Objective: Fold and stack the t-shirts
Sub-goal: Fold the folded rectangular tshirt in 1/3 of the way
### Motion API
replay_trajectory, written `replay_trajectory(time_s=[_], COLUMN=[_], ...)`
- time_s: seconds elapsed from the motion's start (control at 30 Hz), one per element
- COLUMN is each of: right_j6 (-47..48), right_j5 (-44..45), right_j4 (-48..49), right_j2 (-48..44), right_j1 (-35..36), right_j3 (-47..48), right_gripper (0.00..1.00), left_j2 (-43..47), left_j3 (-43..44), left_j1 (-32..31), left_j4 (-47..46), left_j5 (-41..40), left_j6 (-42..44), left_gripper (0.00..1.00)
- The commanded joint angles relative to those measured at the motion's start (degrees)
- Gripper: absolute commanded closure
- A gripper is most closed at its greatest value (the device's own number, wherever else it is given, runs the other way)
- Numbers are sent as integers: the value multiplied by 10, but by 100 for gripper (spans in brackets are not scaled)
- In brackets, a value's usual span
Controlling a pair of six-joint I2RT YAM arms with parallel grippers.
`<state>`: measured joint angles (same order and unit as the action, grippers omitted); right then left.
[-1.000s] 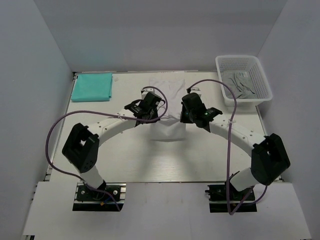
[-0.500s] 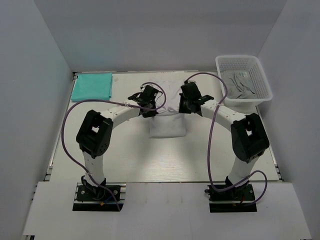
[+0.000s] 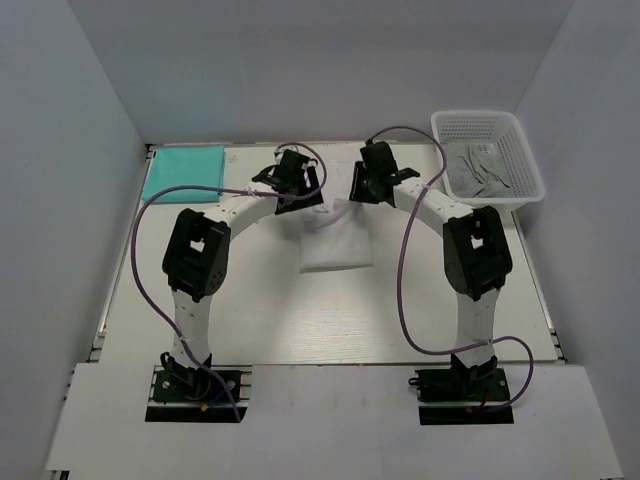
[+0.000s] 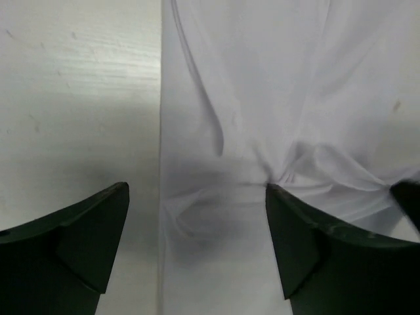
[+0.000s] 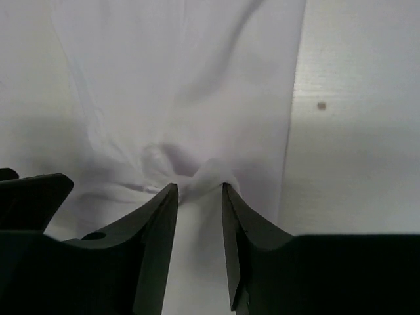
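Folding step on the white shirt, judging by the layout. Table [image 3: 250, 310] takes up most of the top view, both arms reaching to its far half.

White t-shirt [image 3: 335, 245] lies mid-table as a narrowed rectangle, its middle bunched between the two grippers. It is soft thin cloth, light and limp, and it wrinkles wherever it is pinched. It will likely sag and drag rather than hold shape, so it is best taken at an edge or corner with both arms and the pull kept even. It should not be slippery on the matte table, though I can't confirm that.

Teal t-shirt [image 3: 183, 172] sits at the far left corner, already a flat folded rectangle, well apart from the white one. The stack is not made yet.

White mesh basket [image 3: 530, 165] stands at the far right corner and holds crumpled grey cloth [image 3: 480, 170]. How many pieces there are I can't tell.

Left gripper [image 4: 197, 190] has its fingers spread wide and holds nothing. They straddle the shirt's left edge, with a creased patch of cloth between them.

Right gripper [image 5: 200, 187] is nearly closed, with a small puckered fold of the white shirt between the parted fingertips, near the shirt's right edge.
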<state>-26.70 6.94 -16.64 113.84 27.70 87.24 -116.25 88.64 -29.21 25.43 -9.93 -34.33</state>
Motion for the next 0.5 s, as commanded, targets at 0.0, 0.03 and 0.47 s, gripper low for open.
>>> replay_trajectory(time_s=[0.0,0.03,0.47], right_j6=[8,9,63], right_j5=[2,-10,-170], right_j4=[6,2,100], right_j2=[21,21,-170], right_j1=[-19,-26,-13], right_j3=[77,79,-176], right_gripper=[59,55,10], left_j2=[-6,-6,234], left_j3=[80,86,-208], left_j1=[26,35,34], left_j4=[-3,-3,-69], left_j5=[-34,-34,82], left_j6=[0,5,5], left_gripper=[2,0,0])
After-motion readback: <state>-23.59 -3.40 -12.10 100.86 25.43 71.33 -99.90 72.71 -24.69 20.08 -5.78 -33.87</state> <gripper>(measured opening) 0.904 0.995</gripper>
